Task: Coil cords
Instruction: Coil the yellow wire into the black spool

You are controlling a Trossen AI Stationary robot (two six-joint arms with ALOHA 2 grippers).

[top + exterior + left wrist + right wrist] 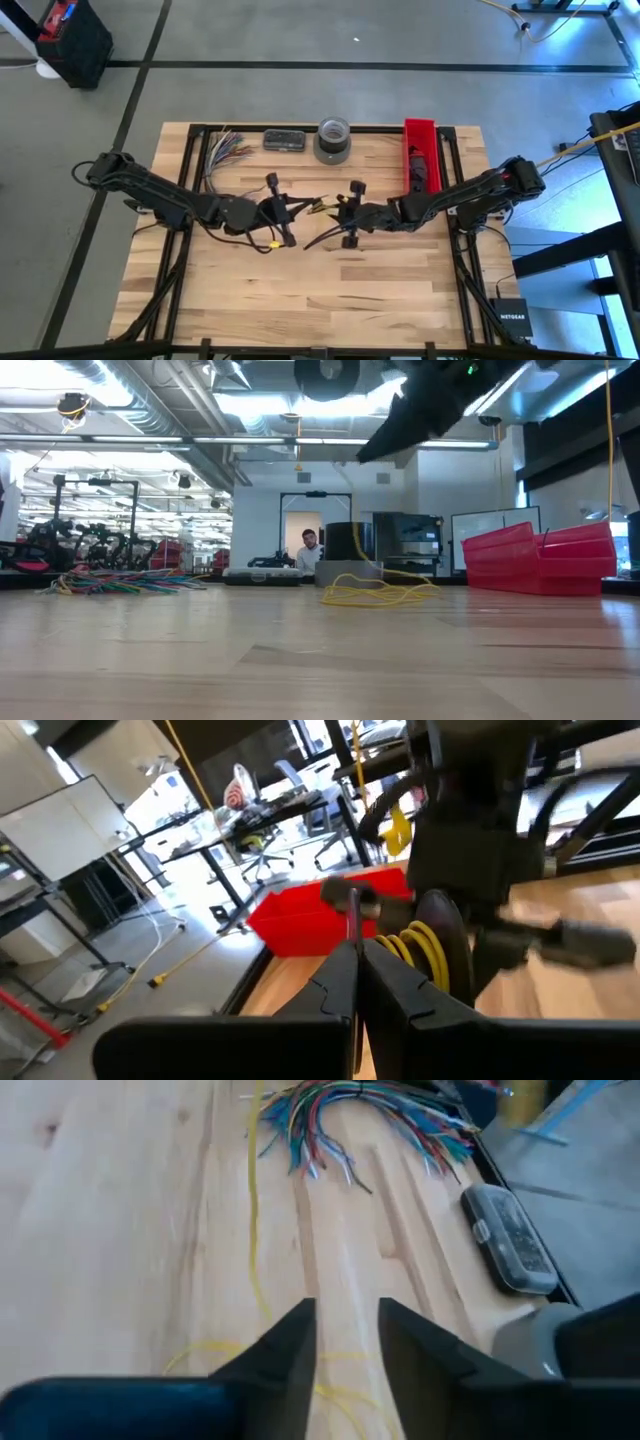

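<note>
- Coiling is judged to be the step in hand, and it is barely begun: no neat round bundle is seen yet. Places below are given from the grey tape roll (333, 140) at the far edge of the worktop (400, 290).
- The fan of multicoloured wires (228, 150) and a dark flat case (284, 140), both left of the tape roll, should be kept out of the winding.
- The left tool (295, 208) is held in front of the tape roll and a little to its left. Its fingers are closed almost together. Whether a strand is pinched between them cannot be told.
- The cord (380, 596), seen here as a thin yellow strand, lies in loose, untidy loops on the worktop just in front of the tape roll, between the two tools.
- The right tool (338, 212) is held in front of the tape roll, near the left one. Its fingers are parted by a narrow gap, with nothing between them.
- For a good coil, one end should be gripped firmly by one tool while even loops of like size are laid by the other. Slack should be fed gently so that nothing kinks or snags.
- The red bin (421, 124) stands right of the tape roll, and no writing can be read on it.
- One word can be read: "NETGEAR", on a dark box (513, 320) at the worktop's right edge, far to the right of the tape roll and nearer the front.
</note>
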